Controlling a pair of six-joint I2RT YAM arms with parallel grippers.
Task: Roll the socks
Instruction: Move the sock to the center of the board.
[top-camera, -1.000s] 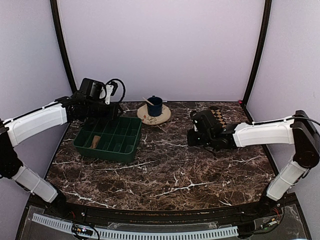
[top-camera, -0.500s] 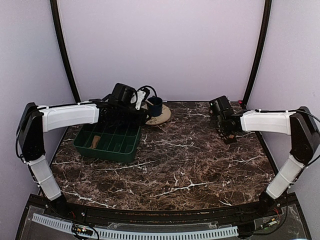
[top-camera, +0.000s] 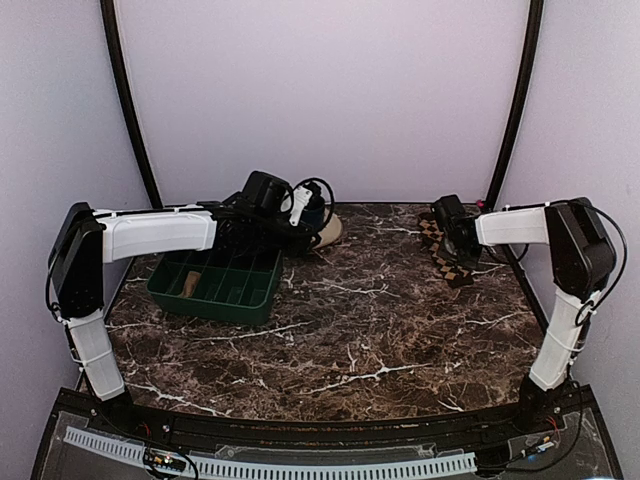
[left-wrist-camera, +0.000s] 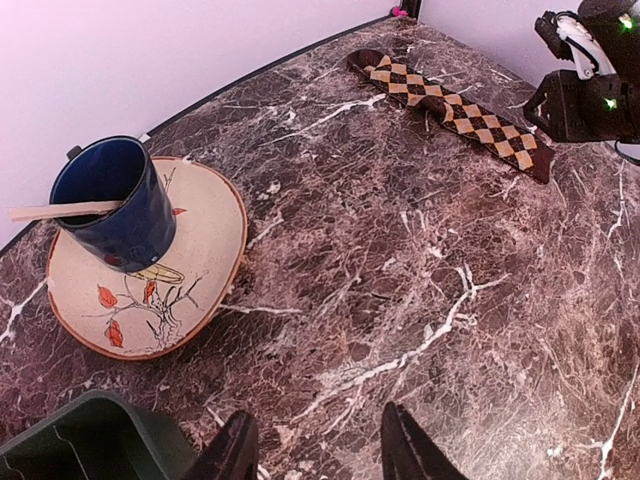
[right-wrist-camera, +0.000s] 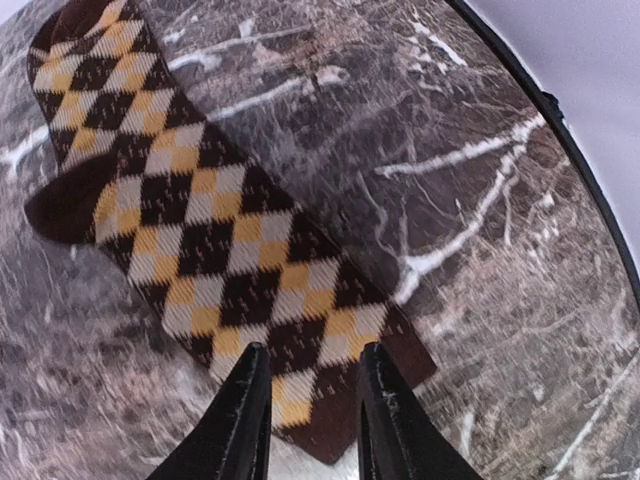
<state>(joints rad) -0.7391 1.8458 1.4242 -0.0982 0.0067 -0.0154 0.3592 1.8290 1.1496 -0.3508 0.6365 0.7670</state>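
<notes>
The checkered sock (top-camera: 441, 244) lies flat as a long strip at the back right of the table; it also shows in the left wrist view (left-wrist-camera: 455, 105) and the right wrist view (right-wrist-camera: 200, 230). My right gripper (top-camera: 463, 252) (right-wrist-camera: 312, 420) is open and hovers just over the sock's near dark end. A tan-brown bundle (top-camera: 190, 283), the plain sock, lies in a compartment of the green tray (top-camera: 255, 293). My left gripper (top-camera: 303, 242) (left-wrist-camera: 318, 455) is open and empty over bare marble, between the tray and the plate.
A patterned plate (left-wrist-camera: 200, 290) (top-camera: 330, 232) holds a blue mug (left-wrist-camera: 115, 205) with a wooden stick across it, at the back centre. The green tray's corner (left-wrist-camera: 80, 440) shows at the left gripper's side. The right table edge (right-wrist-camera: 560, 130) runs close to the sock.
My left arm has swung right from above the tray to beside the plate. My right arm has pulled back to the table's back right, coming over the checkered sock's near end.
</notes>
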